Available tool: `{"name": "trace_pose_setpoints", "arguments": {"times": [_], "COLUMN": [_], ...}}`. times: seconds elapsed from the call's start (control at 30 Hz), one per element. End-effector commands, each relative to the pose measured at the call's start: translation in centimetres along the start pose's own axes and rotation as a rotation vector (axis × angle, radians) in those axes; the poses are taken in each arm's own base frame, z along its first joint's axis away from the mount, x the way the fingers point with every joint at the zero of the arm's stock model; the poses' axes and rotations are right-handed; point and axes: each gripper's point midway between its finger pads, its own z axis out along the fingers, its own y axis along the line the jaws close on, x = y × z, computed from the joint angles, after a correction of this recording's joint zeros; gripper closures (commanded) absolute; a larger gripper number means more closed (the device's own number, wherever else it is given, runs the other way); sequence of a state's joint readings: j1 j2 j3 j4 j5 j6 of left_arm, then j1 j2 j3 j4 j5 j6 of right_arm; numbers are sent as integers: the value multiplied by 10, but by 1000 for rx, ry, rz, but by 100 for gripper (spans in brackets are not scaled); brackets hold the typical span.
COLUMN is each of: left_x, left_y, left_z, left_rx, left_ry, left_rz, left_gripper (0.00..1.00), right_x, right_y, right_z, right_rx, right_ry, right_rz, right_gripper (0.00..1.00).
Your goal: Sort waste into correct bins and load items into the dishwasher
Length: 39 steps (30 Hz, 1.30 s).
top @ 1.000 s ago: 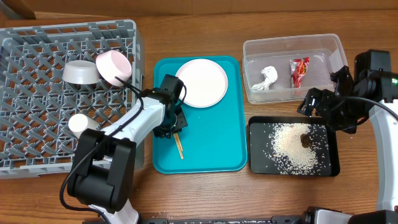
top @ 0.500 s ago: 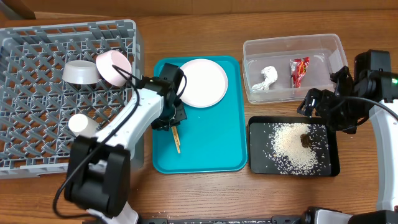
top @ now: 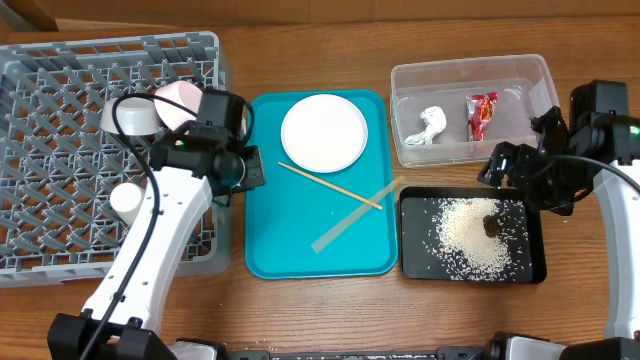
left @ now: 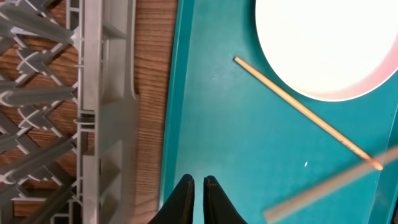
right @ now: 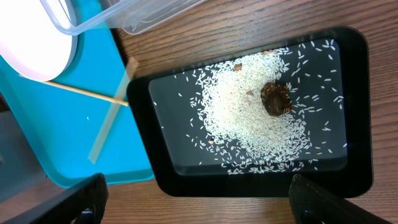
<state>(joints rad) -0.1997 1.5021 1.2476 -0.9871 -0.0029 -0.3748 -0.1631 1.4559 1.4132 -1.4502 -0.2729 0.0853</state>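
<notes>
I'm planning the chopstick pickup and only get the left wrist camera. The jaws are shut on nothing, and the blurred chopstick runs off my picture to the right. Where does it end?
Observer: Overhead, that blurred chopstick crosses the teal tray slantwise. Its upper end pokes past the tray's right rim, toward the black tray.
Operator: What sits in the rack?
Observer: The dish rack holds a white bowl, a pink bowl and a white cup.
Operator: Where is the other arm?
Observer: The right gripper, jaws wide apart, hangs by the black tray, apart from that chopstick.
</notes>
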Motion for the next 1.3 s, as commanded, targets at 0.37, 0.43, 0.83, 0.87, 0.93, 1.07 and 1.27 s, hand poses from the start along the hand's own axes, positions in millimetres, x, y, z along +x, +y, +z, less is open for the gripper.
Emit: {"name": "trace_pose_setpoints", "arguments": {"times": [0.37,0.43,0.83,0.87,0.93,1.07,1.27], "left_x": [45,53,89,87,80,72,84], "left_y": [-110,-124,-165,-159,-147,-137,-149], "left_z": [15,22,105,114,126,132,131], "left_rx": [222,234,141,103,29,-15,85], "left_ry": [68,76,128,131,124,117,160], "left_rz": [504,545,804,805,799,787,777], "left_gripper": [40,38,36,36,38,37,64], "right_x": [-5,-5,-5,-5,-5,-4,-5], "right_y": [1,1,1,2,2,1,1], "right_z": [-7,-7,-7,-7,-7,-7,-7], "right_rx": [2,2,2,1,1,2,2], "right_ry": [-32,-32,-31,-31,-31,-30,-31], "right_rz": [-5,-5,-5,-5,-4,-4,-4], "right_gripper": [5,5,5,5,6,5,5]}}
